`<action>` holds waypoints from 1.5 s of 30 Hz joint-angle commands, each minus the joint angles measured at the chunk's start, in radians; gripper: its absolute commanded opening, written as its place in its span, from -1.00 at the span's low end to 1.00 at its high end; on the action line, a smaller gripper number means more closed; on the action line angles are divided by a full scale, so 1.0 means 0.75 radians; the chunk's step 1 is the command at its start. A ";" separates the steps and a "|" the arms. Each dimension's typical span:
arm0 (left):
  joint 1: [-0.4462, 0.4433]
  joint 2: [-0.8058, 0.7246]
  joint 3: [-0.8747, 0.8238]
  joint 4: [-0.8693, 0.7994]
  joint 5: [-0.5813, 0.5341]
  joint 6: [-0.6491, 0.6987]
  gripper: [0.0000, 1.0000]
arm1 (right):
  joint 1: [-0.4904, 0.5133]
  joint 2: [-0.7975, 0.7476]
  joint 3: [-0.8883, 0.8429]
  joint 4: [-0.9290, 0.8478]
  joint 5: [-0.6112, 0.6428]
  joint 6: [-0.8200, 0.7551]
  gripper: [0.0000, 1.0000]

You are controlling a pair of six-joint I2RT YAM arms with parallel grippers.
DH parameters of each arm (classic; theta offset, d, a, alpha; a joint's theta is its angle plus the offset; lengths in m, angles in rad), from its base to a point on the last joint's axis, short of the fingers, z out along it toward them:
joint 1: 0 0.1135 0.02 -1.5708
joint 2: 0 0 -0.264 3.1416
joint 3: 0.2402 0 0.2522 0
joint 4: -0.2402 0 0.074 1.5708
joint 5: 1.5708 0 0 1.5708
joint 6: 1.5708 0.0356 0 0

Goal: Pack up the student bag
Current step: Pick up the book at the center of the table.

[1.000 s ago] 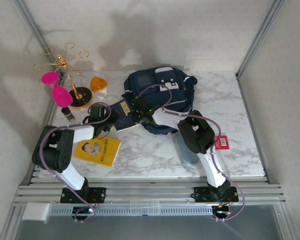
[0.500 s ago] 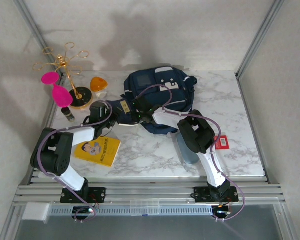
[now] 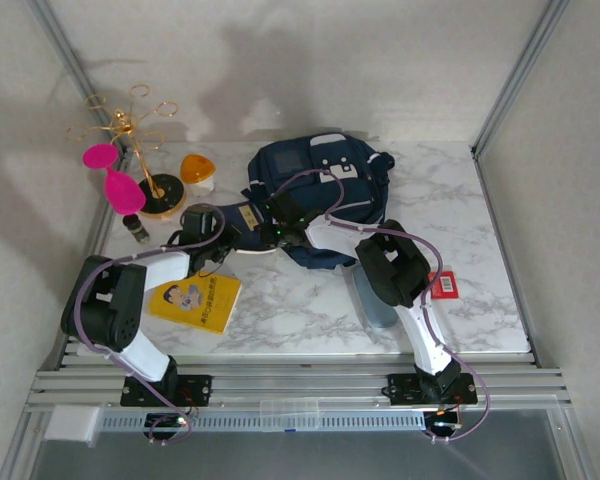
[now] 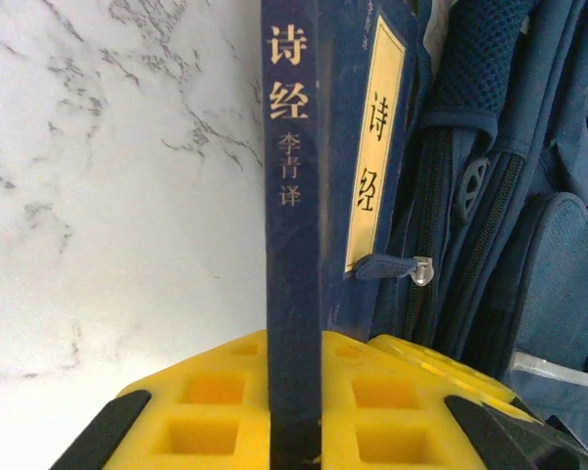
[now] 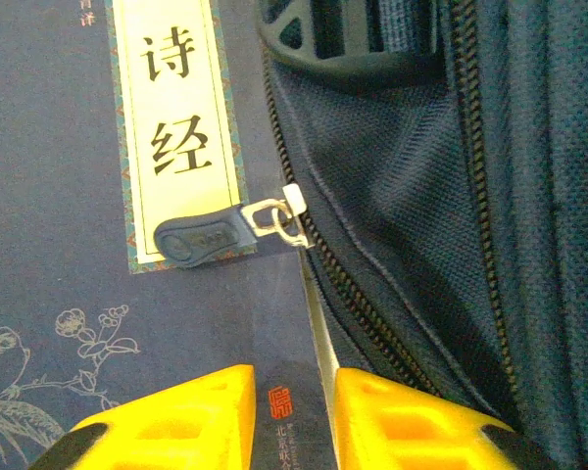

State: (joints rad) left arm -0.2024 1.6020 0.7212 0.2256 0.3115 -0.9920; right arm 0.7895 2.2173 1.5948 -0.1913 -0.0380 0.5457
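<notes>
I have the large navy-blue striped fabric backpack [image 3: 320, 185] lying at twelve o'clock on the white marble worktop [image 3: 310, 300], and packing looks barely under way. My left fingers [image 4: 206, 401] are clamped on the spine of a dark navy hardback book with a cream title strip [image 4: 290, 196]. The book sits against the bag's nine o'clock side. Its cover seems to run just under the open zip edge, though most of it is outside.

My right fingers [image 5: 176, 421] stand a little apart, straddling the pale page edge of the book. Beside them a dark rubber zip pull [image 5: 201, 238] rests on the book's cover, and nothing looks gripped between them.

I judge this book is going in now and is not yet inside. Probably left to pack are the yellow paperback with a cartoon face [image 3: 194, 300] at eight o'clock, the blue-grey bottle [image 3: 378, 300] at five o'clock and the small red card [image 3: 445, 286] at four o'clock. I cannot tell what the bag already contains.
</notes>
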 commanded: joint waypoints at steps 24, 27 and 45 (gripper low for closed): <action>-0.161 -0.612 0.313 -0.414 -0.052 0.268 -1.00 | -0.205 -0.931 -0.519 -0.103 -0.258 0.050 0.28; -0.219 -0.636 0.321 -0.321 -0.018 0.219 -1.00 | -0.284 -1.047 -0.575 -0.094 -0.373 0.053 0.39; -0.504 -0.444 0.339 0.416 0.178 0.008 -1.00 | -0.646 -1.216 -0.790 0.469 -1.239 0.444 0.97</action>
State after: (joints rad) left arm -0.5579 1.2560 0.9245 0.3584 0.4011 -0.9432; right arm 0.3050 1.3041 1.0225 -0.0170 -0.8154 0.7647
